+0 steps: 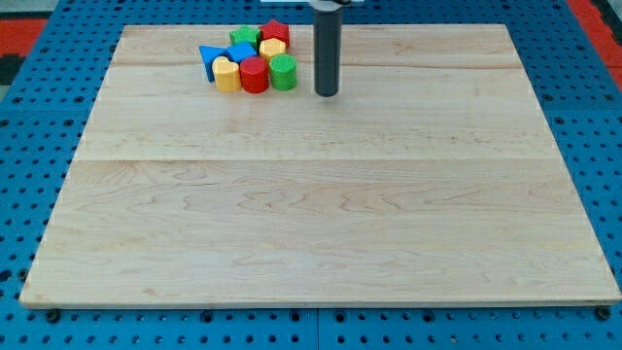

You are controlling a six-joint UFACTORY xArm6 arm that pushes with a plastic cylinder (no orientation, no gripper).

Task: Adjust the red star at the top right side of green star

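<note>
The red star [276,31] lies near the view's top, at the right end of a tight cluster of blocks. The green star [244,38] lies just to its left, touching or nearly touching it. My tip [327,94] rests on the board to the right of the cluster, below and right of the red star, a short gap from the green cylinder [284,72]. It touches no block.
The cluster also holds a blue triangle [208,58], a blue block [240,52], a yellow block [272,49], a yellow block [226,75] and a red cylinder [254,75]. The wooden board [321,214] lies on a blue pegboard table.
</note>
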